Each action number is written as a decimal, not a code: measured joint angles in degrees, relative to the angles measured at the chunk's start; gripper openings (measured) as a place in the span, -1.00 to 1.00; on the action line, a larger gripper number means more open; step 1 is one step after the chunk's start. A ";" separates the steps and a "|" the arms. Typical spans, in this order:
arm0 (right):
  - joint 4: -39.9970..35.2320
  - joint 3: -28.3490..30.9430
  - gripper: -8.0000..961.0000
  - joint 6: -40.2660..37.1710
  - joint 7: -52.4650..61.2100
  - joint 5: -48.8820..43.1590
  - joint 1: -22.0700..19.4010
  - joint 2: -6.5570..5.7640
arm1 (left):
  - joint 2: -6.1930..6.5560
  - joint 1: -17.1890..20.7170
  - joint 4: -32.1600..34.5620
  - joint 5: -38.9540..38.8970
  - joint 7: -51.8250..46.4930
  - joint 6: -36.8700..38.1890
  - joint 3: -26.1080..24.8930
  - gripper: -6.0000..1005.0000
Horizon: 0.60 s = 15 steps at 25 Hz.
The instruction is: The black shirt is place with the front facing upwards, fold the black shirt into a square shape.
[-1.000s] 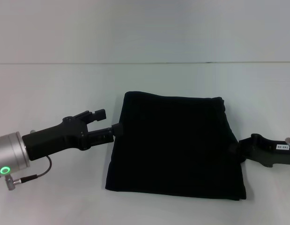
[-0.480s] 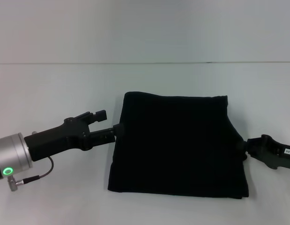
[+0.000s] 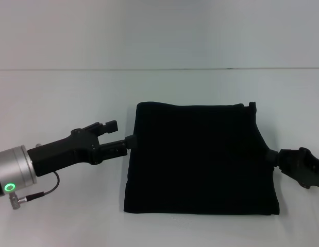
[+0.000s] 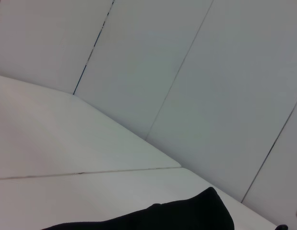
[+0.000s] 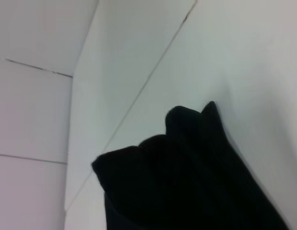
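Your black shirt [image 3: 198, 157] has slid toward the robot's right since a second ago: the near right corner now sits further out and slightly higher in the head view, and a small tab of cloth now pokes up at the far right corner. Your right gripper [image 3: 276, 159] has pulled back to the right with it, so less of the arm shows than before, and it now sits at the shirt's right edge about midway down. Its fingers are nearly closed; the tip is dark against dark cloth and it looks to be gripping the hem. Your left gripper [image 3: 122, 135] has barely moved; it points at the shirt's left edge with fingers spread apart, the upper one free in the air, the lower one hovering above the cloth edge, nothing held between them. The shirt lies flat on the white table [image 3: 66, 92], folded into a rough square, slightly wider at the near side, lettering not visible. Left wrist view catches only a dark corner of shirt [image 4: 186, 213] on the table; right wrist view shows a bunched, lumpy shirt edge [image 5: 186, 177] up close.
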 joint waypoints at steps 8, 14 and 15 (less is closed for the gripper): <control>0.05 0.57 -0.50 -4.55 -6.07 9.20 -3.06 0.36 | -0.09 0.01 0.02 0.00 0.22 -0.11 -0.01 0.88; 0.08 -0.88 0.10 -6.47 -13.65 10.11 -0.60 0.16 | -0.08 0.04 0.02 -0.57 0.25 -0.33 -0.10 0.88; -0.03 -1.33 0.20 -5.63 -14.31 9.37 0.40 0.16 | -0.08 0.04 0.02 -0.57 0.25 -0.33 -0.10 0.88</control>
